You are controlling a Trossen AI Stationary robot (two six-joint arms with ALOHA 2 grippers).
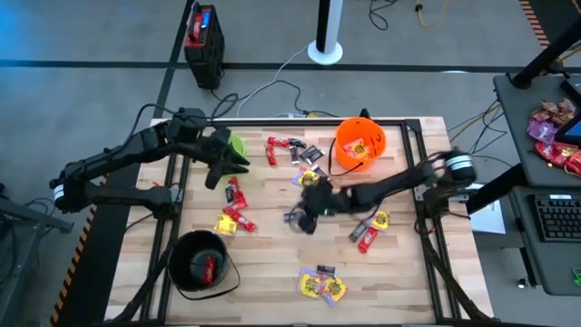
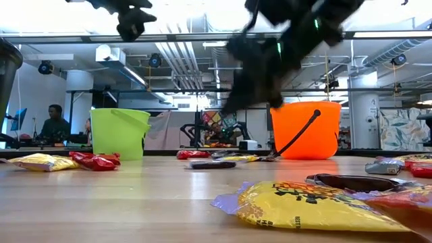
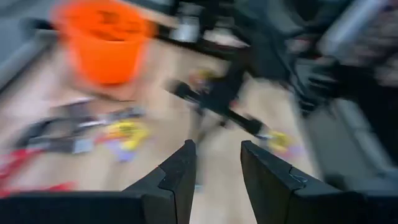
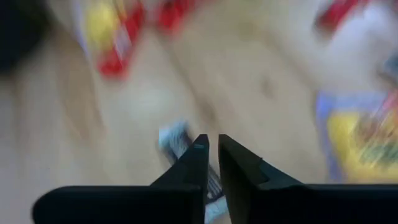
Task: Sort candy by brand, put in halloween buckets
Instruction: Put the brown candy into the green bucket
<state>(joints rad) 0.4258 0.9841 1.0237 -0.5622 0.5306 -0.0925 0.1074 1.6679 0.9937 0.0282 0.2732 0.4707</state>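
The right arm reaches low across the table's middle, its hand (image 4: 211, 149) nearly closed, fingers pinched close together. The left arm is raised, its hand (image 3: 214, 165) parted.

text: none legible | candy (image 2: 307, 202) print perhaps too blurred

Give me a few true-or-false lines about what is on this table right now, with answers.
1. The orange bucket stands at the table's far edge. True.
2. The black bucket is empty. False: a red candy lies inside it.
3. The right tool holds no candy. True.
4. The left tool holds a yellow candy. False: its fingers are apart with nothing between them.
5. The green bucket lies tipped on its side. False: it stands upright.
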